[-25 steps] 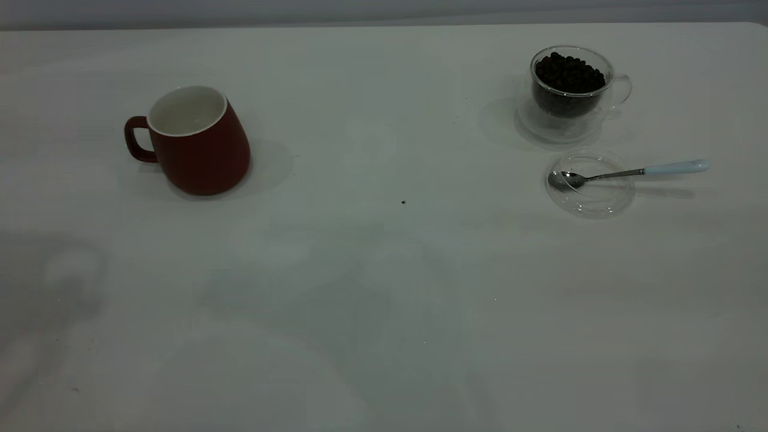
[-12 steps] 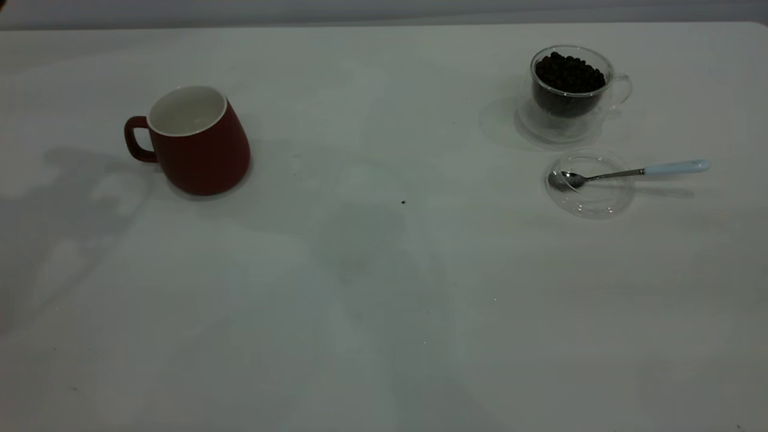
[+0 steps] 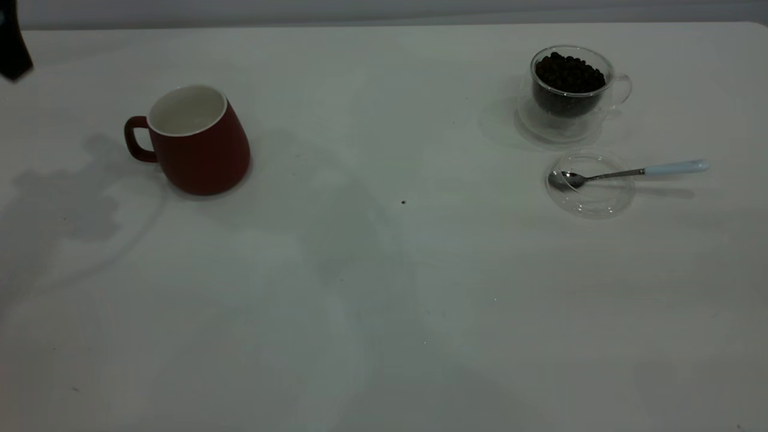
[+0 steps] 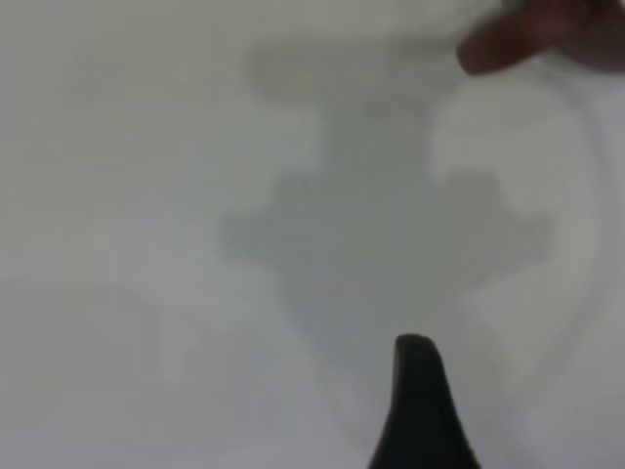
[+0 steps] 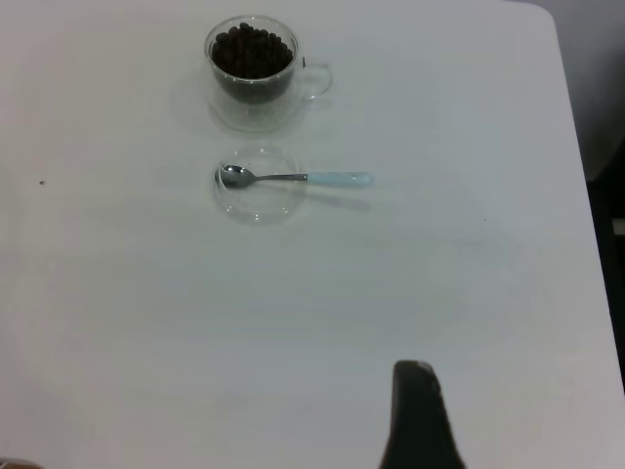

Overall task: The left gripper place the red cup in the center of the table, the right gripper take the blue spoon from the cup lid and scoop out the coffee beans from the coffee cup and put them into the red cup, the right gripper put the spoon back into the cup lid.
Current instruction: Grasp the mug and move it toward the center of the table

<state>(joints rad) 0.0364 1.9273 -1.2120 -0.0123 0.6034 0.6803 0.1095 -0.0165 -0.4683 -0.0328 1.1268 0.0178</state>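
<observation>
Left pincer enters at the frame's upper left

The left pincer (image 3: 12,51) now shows at the upper-left edge, absent half a second ago, so the reach for the red cup (image 3: 195,144) is starting; its jaw state I cannot tell. The cup sits left on the tabletop (image 3: 384,300), untouched. The right pincer (image 5: 418,415) stays back, state unclear; spoon (image 3: 630,173) rests in the lid (image 3: 591,201).

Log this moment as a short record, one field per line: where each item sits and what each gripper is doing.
red cup: upright, table's left side, empty, ungrasped
coffee cup: far right, full of coffee beans
cup lid: just in front of the coffee cup
blue spoon: bowl in lid, handle pointing right
left gripper: at far-left edge, off the cup
right gripper: above the table's near right, holding nothing
</observation>
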